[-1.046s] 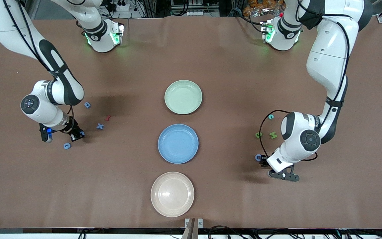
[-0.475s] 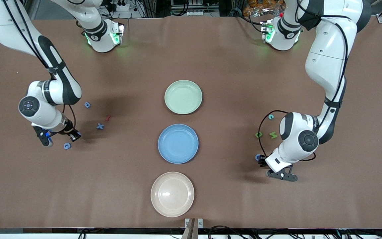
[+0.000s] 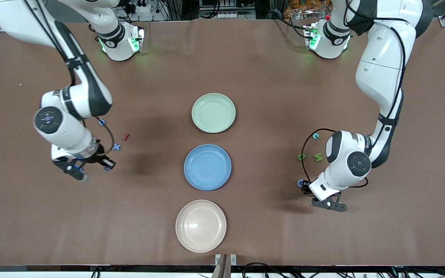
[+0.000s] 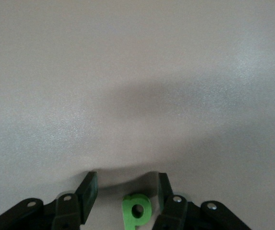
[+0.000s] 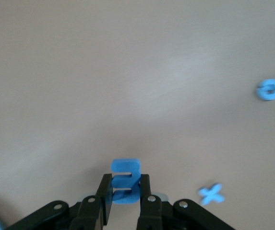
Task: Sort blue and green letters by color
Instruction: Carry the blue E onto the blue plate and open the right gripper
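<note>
Status: nothing sorted yet. My left fingers point(image 4: 126, 188) wait released, straddling a green letter point(image 4: 136, 211) on the surface. My right fingers point(image 5: 125, 186) are clenched on a blue letter point(image 5: 125, 176), held over the surface. The blue plate point(image 3: 207, 167) at frame centre and the green plate point(image 3: 213, 112) above it are empty.

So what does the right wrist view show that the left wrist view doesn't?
Only the right wrist view: the right gripper shut on a blue E, with a blue X and a round blue letter lying on the table. Only the left wrist view: the left gripper, fingers apart, with a green P between them; whether they touch it is unclear. Both share the bare brown table and black fingers.
</note>
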Controlling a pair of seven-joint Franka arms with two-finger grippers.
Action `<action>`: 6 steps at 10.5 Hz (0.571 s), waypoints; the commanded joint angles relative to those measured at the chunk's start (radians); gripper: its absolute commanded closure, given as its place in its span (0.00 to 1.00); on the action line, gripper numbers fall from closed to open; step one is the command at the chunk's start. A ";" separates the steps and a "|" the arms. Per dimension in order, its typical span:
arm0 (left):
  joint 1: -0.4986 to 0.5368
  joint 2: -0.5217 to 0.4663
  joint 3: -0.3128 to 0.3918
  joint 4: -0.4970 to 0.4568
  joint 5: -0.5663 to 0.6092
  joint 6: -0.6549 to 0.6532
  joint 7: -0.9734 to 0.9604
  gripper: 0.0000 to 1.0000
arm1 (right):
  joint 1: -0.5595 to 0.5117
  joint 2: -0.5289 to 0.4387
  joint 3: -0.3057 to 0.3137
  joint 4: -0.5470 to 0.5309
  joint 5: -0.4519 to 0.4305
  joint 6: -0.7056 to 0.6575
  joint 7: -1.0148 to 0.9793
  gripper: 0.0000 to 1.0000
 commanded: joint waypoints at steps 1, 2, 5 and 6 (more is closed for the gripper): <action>-0.009 0.007 0.009 0.013 0.024 -0.008 -0.005 0.41 | 0.161 0.056 0.015 0.086 -0.035 -0.016 -0.002 1.00; -0.009 0.007 0.009 0.012 0.024 -0.008 -0.007 0.41 | 0.193 0.074 0.015 0.100 -0.037 -0.015 -0.002 1.00; -0.009 0.005 0.009 0.005 0.024 -0.020 -0.007 0.43 | 0.339 0.239 0.004 0.254 -0.037 -0.011 0.001 1.00; -0.010 0.004 0.009 0.005 0.024 -0.038 -0.007 0.43 | 0.363 0.290 -0.001 0.305 -0.038 -0.008 0.007 1.00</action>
